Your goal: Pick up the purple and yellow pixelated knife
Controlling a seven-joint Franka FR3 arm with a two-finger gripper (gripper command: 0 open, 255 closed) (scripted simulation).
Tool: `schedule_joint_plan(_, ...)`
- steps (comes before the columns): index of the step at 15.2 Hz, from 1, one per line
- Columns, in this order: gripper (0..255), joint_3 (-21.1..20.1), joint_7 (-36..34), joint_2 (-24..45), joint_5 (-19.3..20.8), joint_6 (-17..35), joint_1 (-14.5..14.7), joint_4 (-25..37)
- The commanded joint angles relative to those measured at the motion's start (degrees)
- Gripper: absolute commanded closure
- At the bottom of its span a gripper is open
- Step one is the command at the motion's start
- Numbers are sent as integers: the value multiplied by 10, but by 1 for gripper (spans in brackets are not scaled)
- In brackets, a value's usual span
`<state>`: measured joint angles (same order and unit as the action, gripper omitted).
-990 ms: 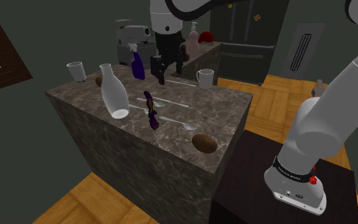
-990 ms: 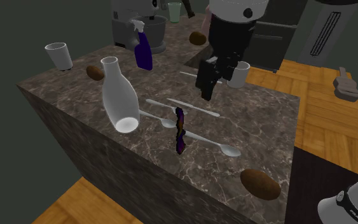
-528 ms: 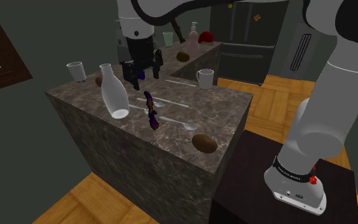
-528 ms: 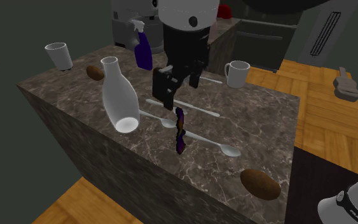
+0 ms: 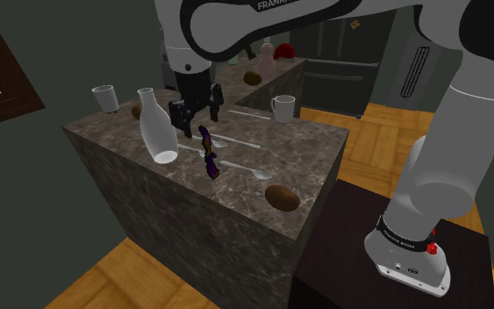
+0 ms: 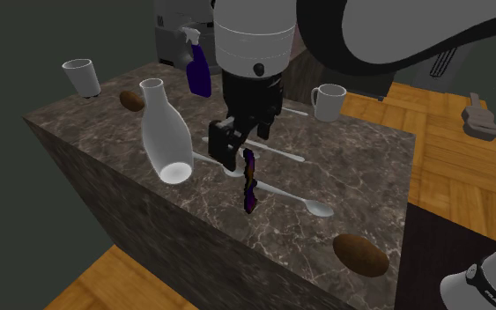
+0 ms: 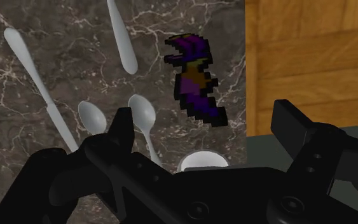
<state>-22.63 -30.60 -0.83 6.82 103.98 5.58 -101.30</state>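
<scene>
The purple and yellow pixelated knife (image 5: 208, 151) (image 6: 249, 180) stands on edge on the dark marble counter (image 5: 306, 154), between several white spoons. My black gripper (image 5: 199, 118) (image 6: 240, 141) hangs open just above the knife's far end, between it and the white carafe. In the wrist view the knife (image 7: 195, 79) lies a short way ahead of the gripper (image 7: 206, 127), roughly in line with the gap. Its left finger (image 7: 123, 127) and right finger (image 7: 292, 124) stand wide apart, with nothing between them.
A white carafe (image 5: 157, 127) (image 6: 166, 132) stands close beside the gripper. White spoons (image 6: 299, 202) (image 7: 144, 114) lie around the knife. A mug (image 6: 329, 101), a cup (image 6: 79, 76), a purple spray bottle (image 6: 198, 70) and a brown potato (image 6: 360, 254) share the counter.
The gripper has swung from near the mug across the counter toward the carafe and come down, ending just above the knife's far end. It stayed open. The knife has not moved.
</scene>
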Motion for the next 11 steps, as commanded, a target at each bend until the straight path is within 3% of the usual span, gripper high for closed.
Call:
schedule_joint_plan(1, 0, 0, 0, -1, 0, 5, 0, -5)
schedule_joint_plan(2, 255, 0, 0, -1, 0, 5, 0, -5)
schedule_joint_plan(11, 255, 0, 0, -1, 0, 5, 0, -5)
